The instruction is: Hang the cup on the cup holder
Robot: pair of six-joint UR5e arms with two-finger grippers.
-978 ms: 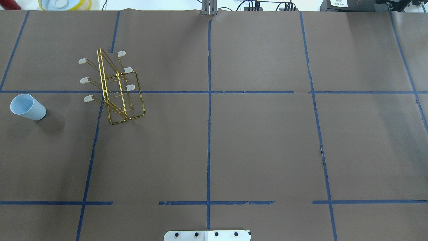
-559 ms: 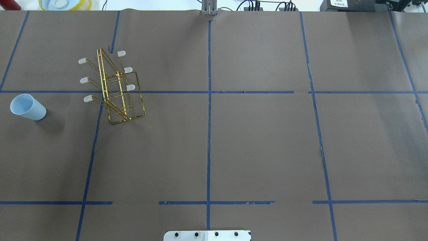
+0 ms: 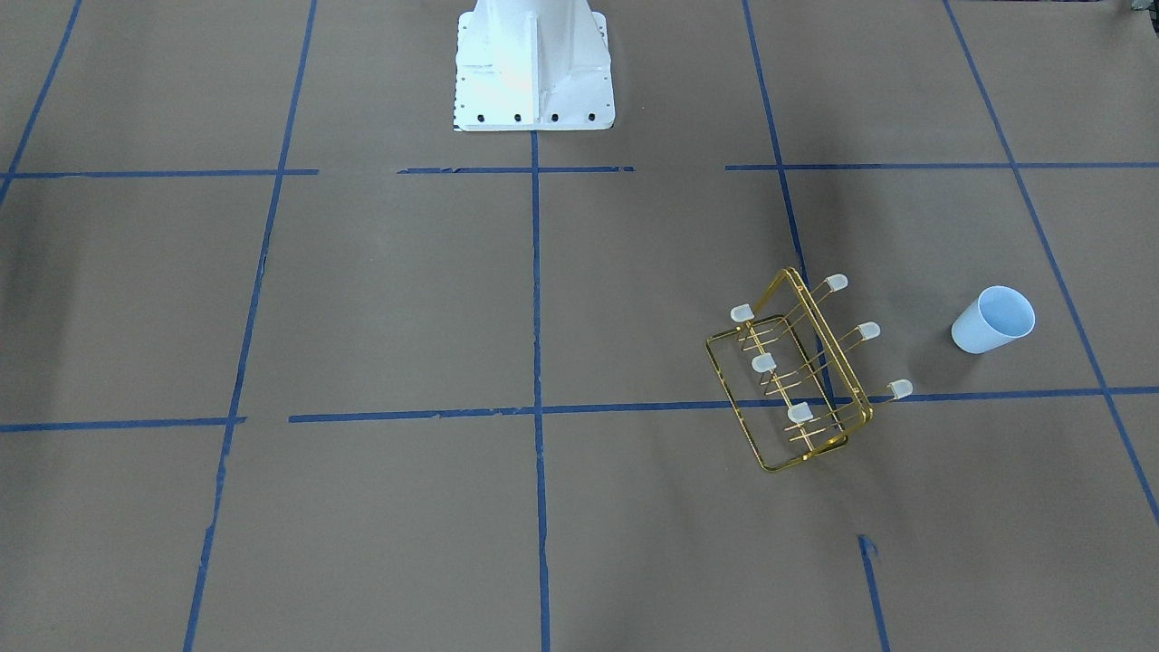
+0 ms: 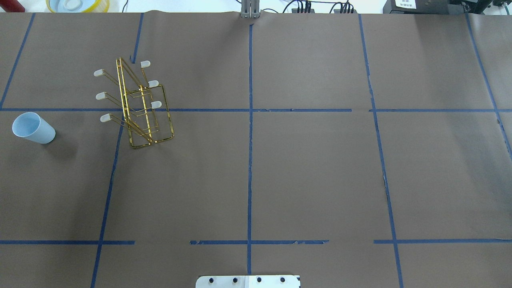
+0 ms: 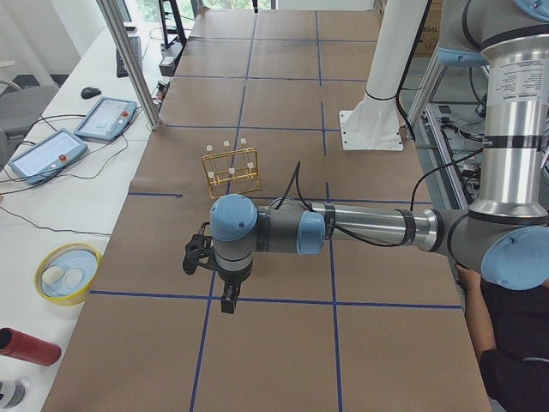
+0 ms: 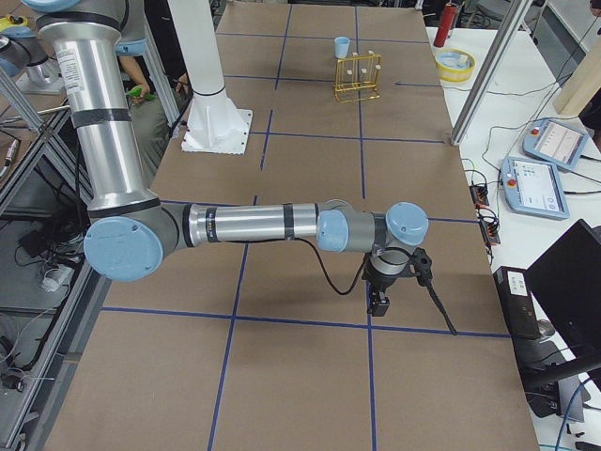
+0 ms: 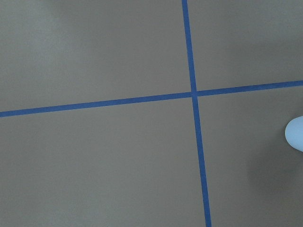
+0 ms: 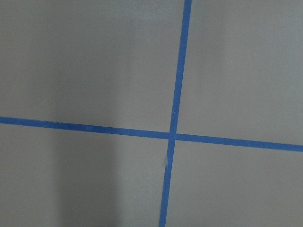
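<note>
The pale blue cup (image 4: 33, 128) stands upright on the brown table at the far left; it also shows in the front view (image 3: 992, 320) and the right side view (image 6: 342, 46). The gold wire cup holder (image 4: 138, 108) stands to its right, apart from it, prongs bare, and shows in the other views (image 3: 797, 380) (image 5: 232, 169) (image 6: 359, 77). A pale rim at the left wrist view's right edge (image 7: 296, 134) may be the cup. My left gripper (image 5: 228, 305) and right gripper (image 6: 377, 305) show only in side views, pointing down above the table; I cannot tell whether they are open or shut.
The white robot base (image 3: 532, 68) stands at the table's near-middle edge. A yellow-rimmed dish (image 4: 78, 5) and a red cylinder (image 5: 26, 347) lie off the table's far left side. Teach pendants (image 6: 545, 183) and a metal post (image 5: 129, 60) stand beyond the far edge.
</note>
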